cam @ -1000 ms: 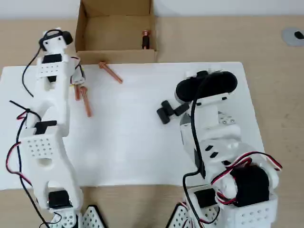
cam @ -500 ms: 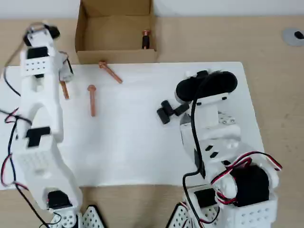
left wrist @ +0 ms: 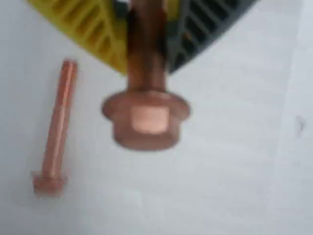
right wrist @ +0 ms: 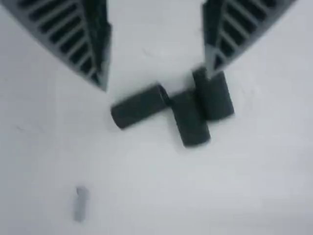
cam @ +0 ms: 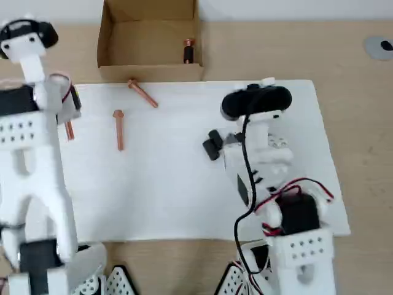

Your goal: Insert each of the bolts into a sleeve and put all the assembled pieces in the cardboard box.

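While aloft, left hand (left wrist: 146, 29) (around bolt (left wrist: 146, 117))

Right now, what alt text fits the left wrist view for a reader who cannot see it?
The left pincer grips a copper bolt by its shank between a yellow finger and a black finger, the hex head pointing out. A second copper bolt lies loose on the white sheet below.
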Tool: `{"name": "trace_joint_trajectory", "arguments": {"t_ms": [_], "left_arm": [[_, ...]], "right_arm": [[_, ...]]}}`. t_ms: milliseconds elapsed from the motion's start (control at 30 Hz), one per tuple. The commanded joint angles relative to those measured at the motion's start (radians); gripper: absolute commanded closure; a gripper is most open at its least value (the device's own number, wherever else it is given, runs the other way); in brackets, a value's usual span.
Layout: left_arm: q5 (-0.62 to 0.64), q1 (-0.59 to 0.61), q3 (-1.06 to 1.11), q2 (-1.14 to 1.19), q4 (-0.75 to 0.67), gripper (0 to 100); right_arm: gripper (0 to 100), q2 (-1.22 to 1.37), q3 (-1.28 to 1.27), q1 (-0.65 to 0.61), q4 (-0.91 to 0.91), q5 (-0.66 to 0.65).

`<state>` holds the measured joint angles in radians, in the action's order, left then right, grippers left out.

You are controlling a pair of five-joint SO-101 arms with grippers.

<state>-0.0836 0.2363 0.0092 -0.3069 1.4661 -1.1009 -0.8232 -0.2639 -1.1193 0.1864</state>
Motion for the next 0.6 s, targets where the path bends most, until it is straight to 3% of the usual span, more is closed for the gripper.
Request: {"name": "trace_joint_trajectory", "arguments": {"t_ms": [0, 167, 333, 567], "left_arm": [[-0.014, -0.003, 0.132, -0.254, -0.003, 99], [-0.040, -0.015, 0.353, -0.576, -0.057, 99], [-0.127, -0.118, 0.603, -0.839, -0.146, 99], [-0.129, -0.068, 0.865, -1.109, -0.295, 99]], "right_arm": [[83.2, 0.028, -0.070, -0.035, 0.130, 0.063], [83.2, 0.228, -0.035, -0.070, 0.143, 0.061], [83.2, 0.547, 0.176, -0.065, 0.132, 0.060], [83.1, 1.021, 0.719, -0.068, -0.249, 0.057]]}}
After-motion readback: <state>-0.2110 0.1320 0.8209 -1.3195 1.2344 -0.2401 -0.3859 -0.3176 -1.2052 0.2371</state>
